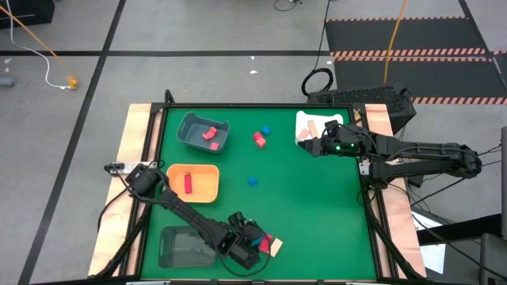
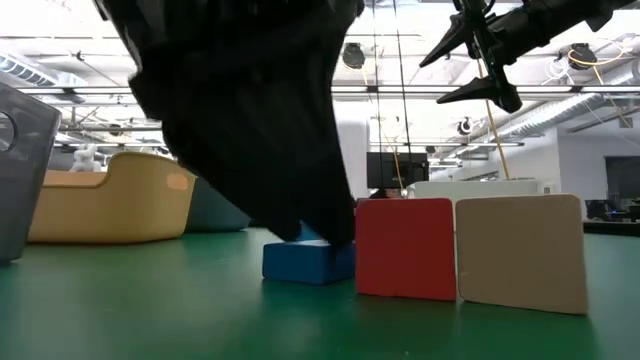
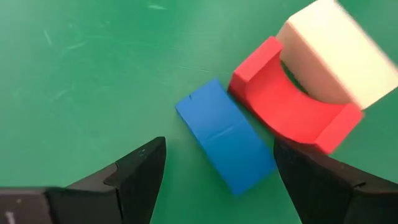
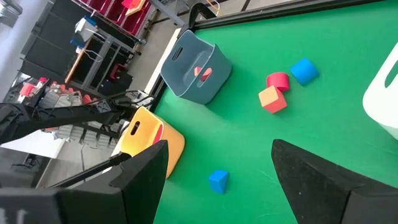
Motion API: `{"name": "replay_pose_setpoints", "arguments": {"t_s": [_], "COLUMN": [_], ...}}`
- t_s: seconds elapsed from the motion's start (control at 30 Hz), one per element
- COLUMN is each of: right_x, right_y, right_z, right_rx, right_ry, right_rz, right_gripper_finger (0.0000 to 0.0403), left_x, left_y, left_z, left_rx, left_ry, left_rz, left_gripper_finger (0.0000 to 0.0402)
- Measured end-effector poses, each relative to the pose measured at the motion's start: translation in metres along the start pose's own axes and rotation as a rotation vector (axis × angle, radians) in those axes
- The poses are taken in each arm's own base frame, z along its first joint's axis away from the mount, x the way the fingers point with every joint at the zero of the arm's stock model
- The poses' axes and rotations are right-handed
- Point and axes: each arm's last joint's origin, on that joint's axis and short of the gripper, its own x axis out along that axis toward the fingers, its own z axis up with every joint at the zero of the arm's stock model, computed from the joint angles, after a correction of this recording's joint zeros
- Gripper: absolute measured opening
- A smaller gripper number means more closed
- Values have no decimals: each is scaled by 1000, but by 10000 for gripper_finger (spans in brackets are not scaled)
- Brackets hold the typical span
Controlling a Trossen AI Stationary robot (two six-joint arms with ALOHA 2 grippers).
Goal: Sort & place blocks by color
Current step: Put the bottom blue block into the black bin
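Observation:
Near the table's near edge lie a flat blue block point(image 3: 224, 143), a red arch-shaped block point(image 3: 292, 106) and a cream block point(image 3: 336, 56), close together; they also show as blue block point(image 2: 308, 260), red block point(image 2: 405, 248) and cream block point(image 2: 520, 252). My left gripper point(image 3: 217, 180) is open low over them point(image 1: 252, 241), a finger on either side of the blue block with green table showing between. My right gripper point(image 1: 310, 147) hovers open beside the white tray point(image 1: 305, 120), which holds a tan block point(image 1: 313, 127). More blocks lie mid-table: red, orange-red, blue point(image 1: 265, 131), blue point(image 1: 253, 181).
A grey tray point(image 1: 190, 131) at the far left holds red blocks point(image 1: 211, 133). An orange tray point(image 1: 207, 184) holds one red block point(image 1: 188, 183). A dark see-through tray point(image 1: 182, 247) sits at the near left corner. Open green table lies between the mid-table blocks and the right edge.

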Motion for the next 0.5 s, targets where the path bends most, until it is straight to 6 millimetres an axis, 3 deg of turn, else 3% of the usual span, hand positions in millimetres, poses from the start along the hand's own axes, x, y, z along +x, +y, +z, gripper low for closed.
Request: {"name": "replay_pose_setpoints", "arguments": {"t_s": [0.23,0.5], "right_x": [0,0], "right_y": [0,0], "right_z": [0,0], "right_rx": [0,1], "right_ry": [-1,-1], "right_rz": [2,2], "right_gripper_finger": [279,279], "left_x": [14,16], "left_y": [-2,2], "left_z": [-6,-6], "left_rx": [56,62], "left_ry": [-8,11], "left_rz": [14,48], "left_gripper_finger": [301,300]}}
